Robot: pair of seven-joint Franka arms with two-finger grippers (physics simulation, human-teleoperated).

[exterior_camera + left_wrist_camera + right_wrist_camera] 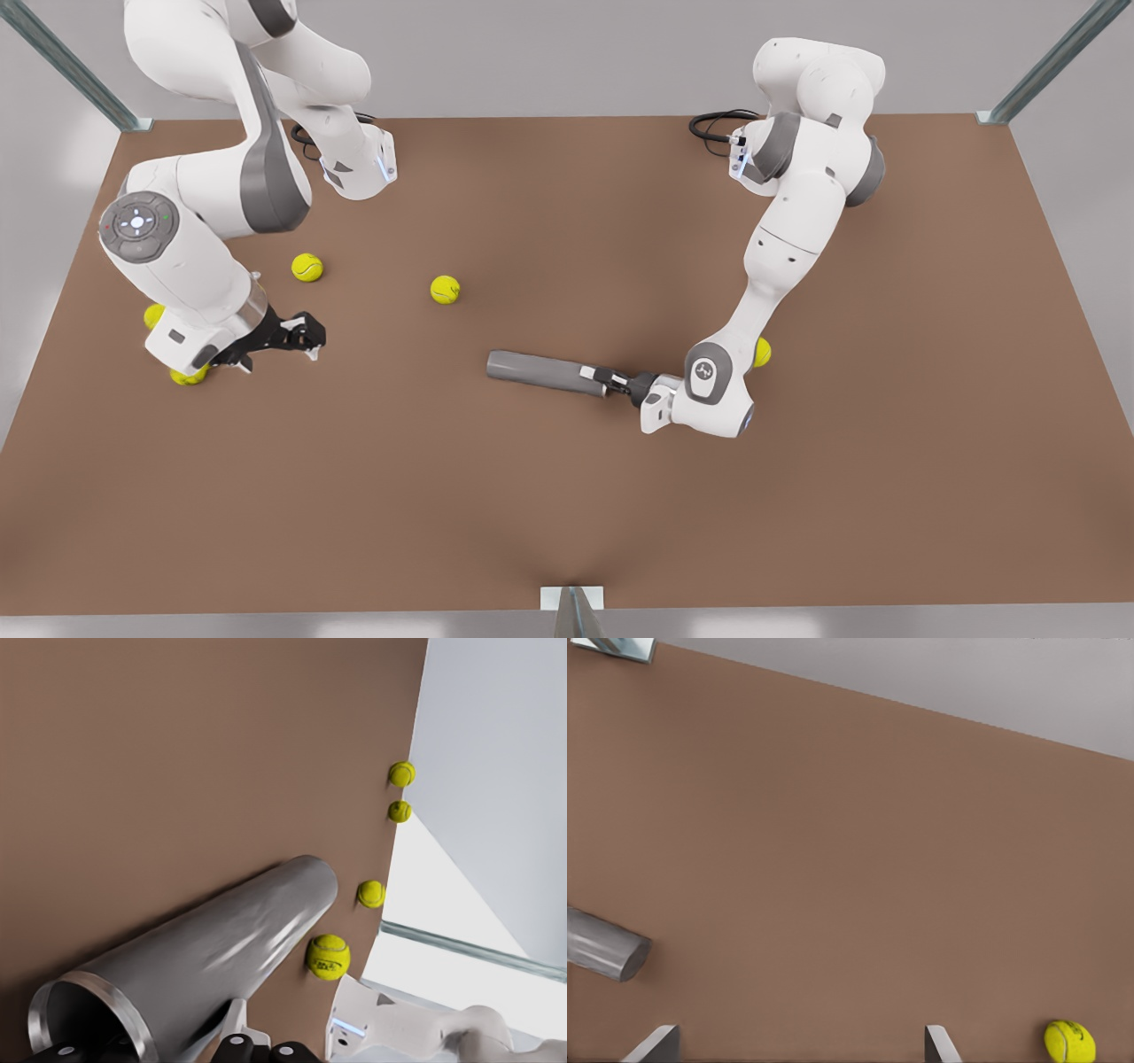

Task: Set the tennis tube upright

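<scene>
A: Slim grey metallic tennis tube [540, 371] lies flat on the brown worktop [567, 496], roughly mid-table. Left pincer [606, 383] is at its rimmed open end, on the front view's right.

B: Clamped?

A: Looks so. In the front view the fingers sit on the tube's end, and the left wrist view has the rim [84, 1019] right at the finger bases. We judge it closed on the rimmed end.

B: Right pincer [306, 341]?

A: Parked on the front view's left, well apart from the tube, fingertips [656, 1043] spread wide with bare worktop between them. That arm waits.

B: How do we tip the tube up cleanly?

A: An end grip means a long lever, so we'd pivot about the far closed end, raising the wrist slowly and keeping that end on the worktop. Watch for slip on smooth metal. Release only when the axis is vertical.

B: Anything inside the tube?

A: The mouth looks hollow and dark in the left wrist view; we can't see all the way in. Yellow-green tennis balls [445, 289] lie loose on the worktop, none touching the tube. One sits beside the left arm [762, 352], so mind the swing.
</scene>
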